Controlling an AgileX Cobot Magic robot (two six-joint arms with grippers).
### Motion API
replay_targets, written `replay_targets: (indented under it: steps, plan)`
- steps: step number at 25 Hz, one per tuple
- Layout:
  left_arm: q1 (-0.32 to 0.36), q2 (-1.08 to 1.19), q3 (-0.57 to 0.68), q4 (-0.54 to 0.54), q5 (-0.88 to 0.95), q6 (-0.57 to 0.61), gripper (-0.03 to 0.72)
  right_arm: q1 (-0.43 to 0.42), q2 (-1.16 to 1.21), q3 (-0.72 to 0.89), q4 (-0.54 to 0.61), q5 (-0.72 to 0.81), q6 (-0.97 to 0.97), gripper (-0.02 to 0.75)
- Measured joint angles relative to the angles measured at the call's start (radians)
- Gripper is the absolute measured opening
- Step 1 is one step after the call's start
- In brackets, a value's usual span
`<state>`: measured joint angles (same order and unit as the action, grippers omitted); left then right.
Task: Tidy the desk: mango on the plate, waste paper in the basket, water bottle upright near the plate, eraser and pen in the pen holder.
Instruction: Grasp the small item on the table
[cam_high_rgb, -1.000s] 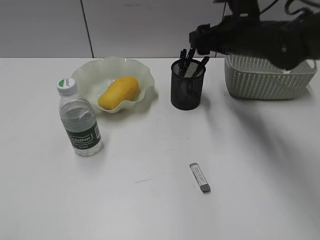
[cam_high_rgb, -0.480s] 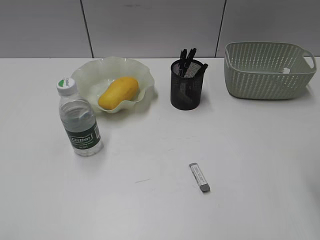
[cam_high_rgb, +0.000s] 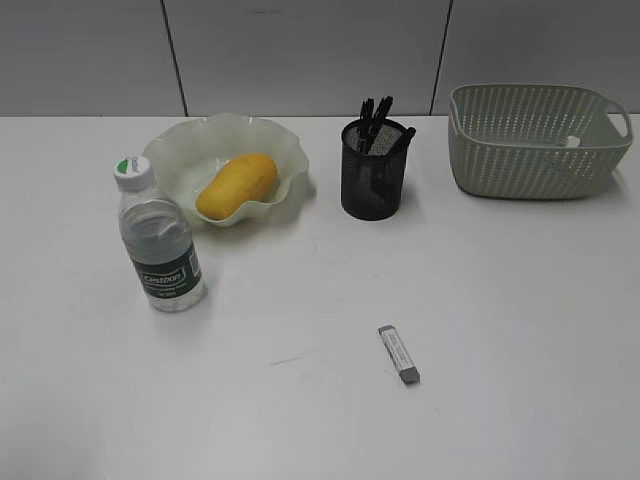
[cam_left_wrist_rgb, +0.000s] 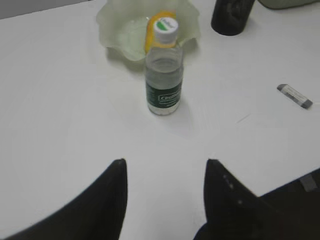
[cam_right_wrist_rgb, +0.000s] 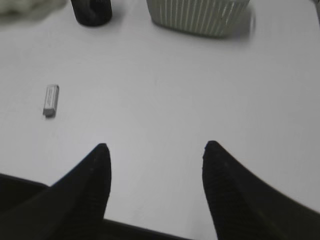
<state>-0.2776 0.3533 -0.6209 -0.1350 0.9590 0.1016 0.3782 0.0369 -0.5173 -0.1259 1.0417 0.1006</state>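
A: Where does the tidying stand?

B: Mostly done, I judge. The mango (cam_high_rgb: 236, 185) lies in the plate (cam_high_rgb: 283, 140), the water bottle (cam_high_rgb: 158, 238) stands upright just beside that plate, and dark pens stick out of the pen holder (cam_high_rgb: 373, 183). A bit of white shows through the wall of the basket (cam_high_rgb: 535, 140), probably the waste paper (cam_high_rgb: 571, 141), though it is too small to be sure.

A: So what is left?

B: The eraser (cam_high_rgb: 399, 354). It lies flat on the bare desk (cam_high_rgb: 500, 320), well apart from the pen holder, in open space where either arm could reach it.

A: And the claws?

B: Neither shows in the exterior view. In the wrist views the left gripper (cam_left_wrist_rgb: 166, 165) has its fingers spread wide with nothing between them, above the desk short of the bottle. The right gripper (cam_right_wrist_rgb: 156, 148) is equally wide and empty, with the eraser ahead and off to its left. I judge the right arm is the better placed for the pick
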Motion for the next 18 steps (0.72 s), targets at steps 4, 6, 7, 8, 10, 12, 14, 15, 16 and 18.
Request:
replay_targets:
  steps: [4, 6, 7, 8, 10, 12, 14, 15, 16, 18]
  plan:
    - [-0.021, 0.209, -0.124, -0.192, -0.088, 0.183, 0.293, 0.0, -0.044, 0.004, -0.003, 0.002, 0.006, 0.465]
    - [-0.048, 0.308, -0.172, -0.337, -0.155, 0.269, 0.281, 0.0, -0.043, 0.006, -0.003, 0.002, 0.008, 0.465]
    - [-0.07, 0.36, -0.192, -0.413, -0.186, 0.304, 0.276, 0.0, -0.04, 0.006, -0.003, 0.001, 0.008, 0.465]
    - [-0.103, 0.407, -0.21, -0.473, -0.212, 0.34, 0.274, 0.0, -0.04, 0.007, -0.003, 0.001, 0.009, 0.465]
    - [-0.202, 0.548, -0.243, -0.525, -0.274, 0.376, 0.272, 0.0, -0.042, 0.008, -0.003, 0.001, 0.01, 0.465]
    - [-0.356, 0.659, -0.272, -0.508, -0.356, 0.391, 0.272, 0.0, -0.042, 0.008, -0.003, 0.001, 0.01, 0.465]
    - [-0.554, 0.799, -0.299, -0.425, -0.471, 0.337, 0.272, 0.0, -0.042, 0.008, -0.003, 0.001, 0.01, 0.456]
    - [-0.639, 0.869, -0.318, -0.34, -0.512, 0.238, 0.272, 0.0, -0.042, 0.008, -0.003, 0.001, 0.01, 0.45]
    - [-0.69, 0.962, -0.341, -0.259, -0.537, 0.107, 0.272, 0.0, -0.042, 0.008, -0.003, 0.001, 0.01, 0.439]
    - [-0.747, 1.149, -0.421, -0.101, -0.52, -0.121, 0.307, 0.0, -0.042, 0.008, -0.003, 0.001, 0.01, 0.416]
